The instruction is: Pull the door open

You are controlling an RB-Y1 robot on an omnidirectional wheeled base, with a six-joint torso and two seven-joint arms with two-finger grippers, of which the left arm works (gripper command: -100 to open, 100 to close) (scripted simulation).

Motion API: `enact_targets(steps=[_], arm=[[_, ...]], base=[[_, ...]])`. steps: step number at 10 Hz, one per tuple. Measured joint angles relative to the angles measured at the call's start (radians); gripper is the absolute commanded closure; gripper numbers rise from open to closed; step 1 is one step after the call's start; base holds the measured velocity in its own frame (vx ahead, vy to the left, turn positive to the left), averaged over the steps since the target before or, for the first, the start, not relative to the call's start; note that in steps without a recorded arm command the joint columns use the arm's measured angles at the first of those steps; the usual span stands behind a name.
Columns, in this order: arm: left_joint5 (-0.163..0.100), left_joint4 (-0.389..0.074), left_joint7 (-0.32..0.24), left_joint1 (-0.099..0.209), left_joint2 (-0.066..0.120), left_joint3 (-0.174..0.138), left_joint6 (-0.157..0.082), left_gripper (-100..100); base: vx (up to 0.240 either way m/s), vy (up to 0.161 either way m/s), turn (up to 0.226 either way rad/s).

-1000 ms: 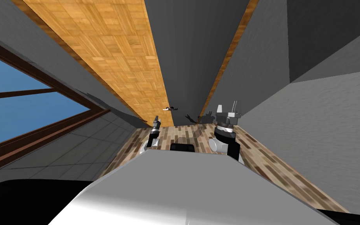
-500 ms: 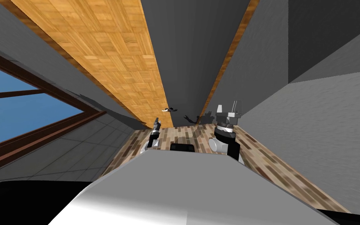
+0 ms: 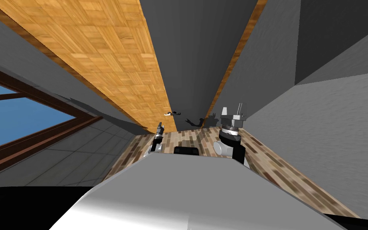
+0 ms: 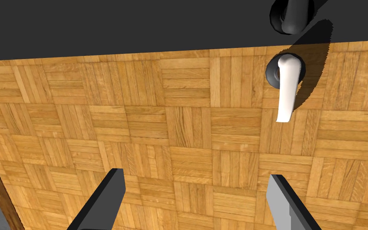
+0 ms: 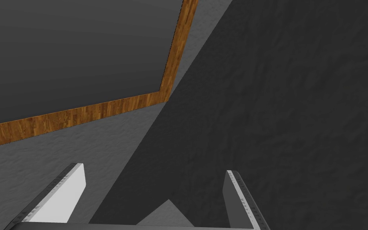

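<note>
The door, a wood-parquet panel, slants across the left of the head view, its far end cut off by the picture's edge. Its lever handle, white on a dark round base, lies on the parquet face close to the door's edge. From the head it is only a pale fleck, hard to make out. The left gripper faces the panel with fingers spread wide, holding nothing. The handle lies beyond one fingertip, not between the two, and how close the blades are to the wood I cannot tell. Past the door's edge a dark grey surface carries a second, dark handle — partly cut off. The right gripper is raised right of the door, well apart from it, fingers apart and empty.
</note>
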State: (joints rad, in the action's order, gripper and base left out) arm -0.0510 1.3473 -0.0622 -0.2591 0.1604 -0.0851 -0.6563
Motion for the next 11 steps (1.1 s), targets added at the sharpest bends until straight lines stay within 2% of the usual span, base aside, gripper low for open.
enact_targets(steps=[2,5,6,11], arm=[[-0.005,-0.069,-0.01,0.019,0.005,-0.006,-0.022,-100],[-0.013,-0.148,-0.026,0.038,0.013,-0.014,-0.043,-100],[-0.015,-0.16,-0.031,0.034,0.014,-0.015,-0.047,-100],[-0.026,-0.272,-0.054,0.061,0.025,-0.026,-0.076,-100]], base=[[0.093,0.004,-0.047],[0.1,0.028,-0.033],[0.099,0.024,-0.041],[0.096,0.023,-0.032]])
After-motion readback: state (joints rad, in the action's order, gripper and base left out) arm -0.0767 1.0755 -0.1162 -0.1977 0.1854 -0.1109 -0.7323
